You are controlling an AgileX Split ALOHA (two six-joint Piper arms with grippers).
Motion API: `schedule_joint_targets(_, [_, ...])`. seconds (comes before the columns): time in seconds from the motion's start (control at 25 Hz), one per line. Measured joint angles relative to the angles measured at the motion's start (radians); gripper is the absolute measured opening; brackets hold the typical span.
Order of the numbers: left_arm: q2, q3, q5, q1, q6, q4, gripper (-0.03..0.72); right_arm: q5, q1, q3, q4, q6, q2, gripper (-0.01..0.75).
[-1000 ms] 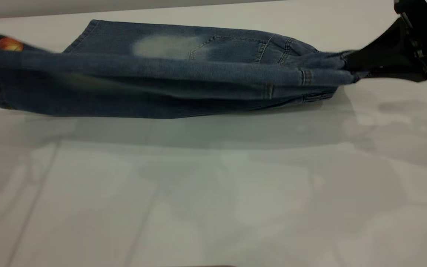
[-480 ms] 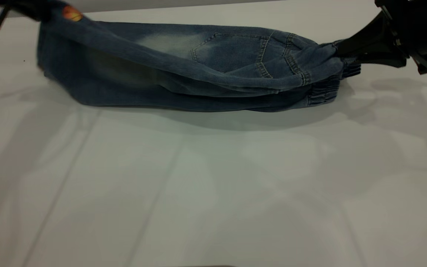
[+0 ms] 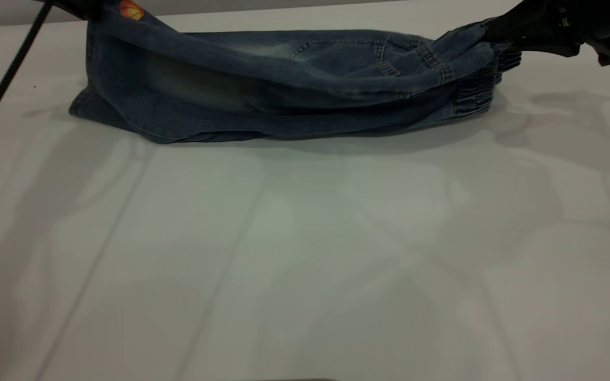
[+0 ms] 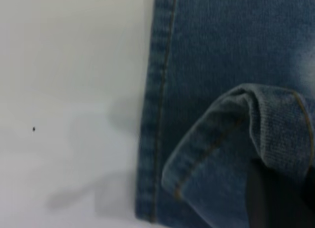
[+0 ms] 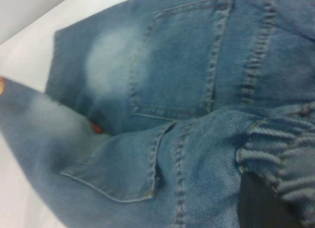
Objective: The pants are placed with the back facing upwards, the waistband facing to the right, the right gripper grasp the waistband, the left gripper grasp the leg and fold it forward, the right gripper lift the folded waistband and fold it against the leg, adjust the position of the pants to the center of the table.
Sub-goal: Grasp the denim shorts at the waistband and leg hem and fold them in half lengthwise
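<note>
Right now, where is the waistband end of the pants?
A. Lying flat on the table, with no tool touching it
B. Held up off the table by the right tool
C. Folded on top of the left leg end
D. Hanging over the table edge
B: the right tool pinches the waistband at its top and lifts that end of the pants above the table.
</note>
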Motion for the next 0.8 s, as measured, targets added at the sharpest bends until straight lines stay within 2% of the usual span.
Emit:
schedule_joint_targets(0.2, [0.04,-0.016,-0.03,0.0,0.0,0.0,0.051,-0.06,0.0,-0.049,0.005,0.017,0.019,0.044])
schedule_joint_targets(0.8, [0.077,-0.024,-0.121,0.0,0.0,0.0,0.051,-0.061,0.0,-0.28,0.005,0.092,0.173,0.044])
